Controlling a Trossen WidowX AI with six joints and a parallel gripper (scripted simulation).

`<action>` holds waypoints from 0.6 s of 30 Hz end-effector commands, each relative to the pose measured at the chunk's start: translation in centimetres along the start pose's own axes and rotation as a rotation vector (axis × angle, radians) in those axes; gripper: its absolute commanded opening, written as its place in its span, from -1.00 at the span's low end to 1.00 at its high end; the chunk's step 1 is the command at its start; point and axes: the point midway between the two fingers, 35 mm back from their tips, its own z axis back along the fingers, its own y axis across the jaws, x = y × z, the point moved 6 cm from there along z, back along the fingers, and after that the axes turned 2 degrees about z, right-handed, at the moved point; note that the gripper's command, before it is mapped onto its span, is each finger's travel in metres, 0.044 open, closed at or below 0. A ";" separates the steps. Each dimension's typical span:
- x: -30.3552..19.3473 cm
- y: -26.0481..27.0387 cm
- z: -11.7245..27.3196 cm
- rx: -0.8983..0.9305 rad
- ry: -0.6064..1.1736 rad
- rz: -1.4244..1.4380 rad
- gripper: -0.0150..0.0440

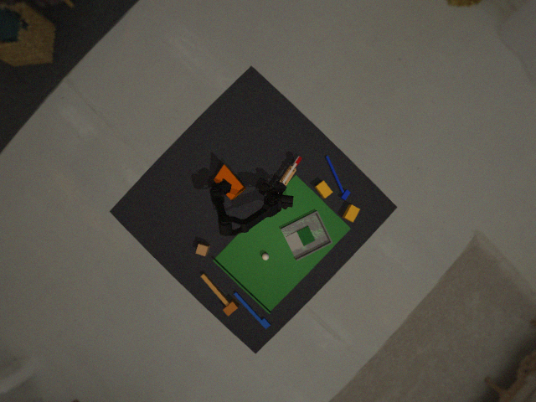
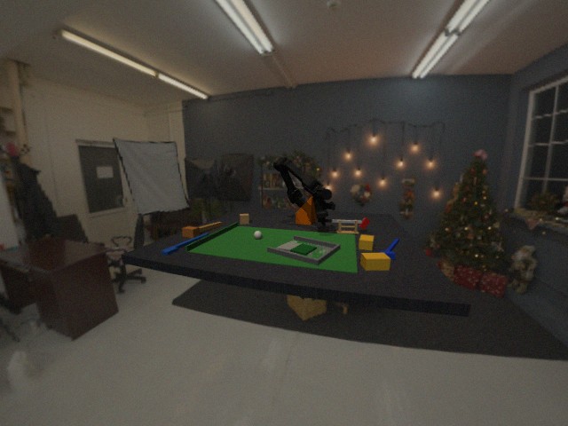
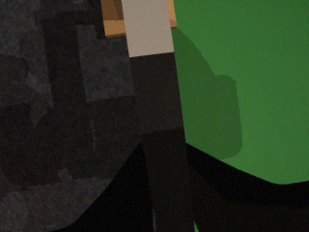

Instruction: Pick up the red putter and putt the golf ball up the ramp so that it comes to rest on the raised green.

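Observation:
The red putter has a red head [image 1: 299, 160] [image 2: 364, 223], a pale shaft [image 3: 150, 29] and a dark grip [image 3: 156, 92]. Its shaft lies across a wooden rack [image 2: 348, 225] [image 3: 114, 27], with the head beyond the rack. My gripper [image 2: 323, 224] [image 3: 158, 147] is shut on the putter's dark grip, low at the mat's edge; one finger shows on each side of it in the wrist view. The white golf ball [image 1: 265, 256] [image 2: 257, 235] rests on the green mat [image 1: 242, 260] [image 2: 229, 242]. The raised green [image 1: 306, 235] [image 2: 303, 248] sits inside a grey walled frame with a pale ramp on the ball's side.
Two yellow blocks [image 1: 323, 189] [image 1: 351, 213] and a blue club [image 1: 335, 173] lie beyond the raised green. An orange-brown mallet [image 1: 214, 290], another blue club [image 1: 249, 308] and a tan block [image 1: 202, 249] lie past the mat's other end. An orange wedge [image 1: 235, 190] [image 2: 304, 216] stands by the arm's base.

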 end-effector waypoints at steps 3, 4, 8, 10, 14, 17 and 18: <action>1.4 -0.4 4.5 -0.014 -0.022 0.003 -0.49; 1.6 -0.3 5.3 -0.014 -0.022 0.003 -0.49; 2.3 0.0 8.3 -0.013 -0.022 0.003 -0.49; 2.4 0.1 8.8 -0.012 -0.022 0.003 -0.49; 2.2 0.0 8.0 -0.016 -0.012 0.002 -0.49; 0.8 -0.2 8.7 -0.022 -0.004 -0.102 -0.49; 0.2 -0.3 9.0 -0.025 -0.001 -0.147 -0.49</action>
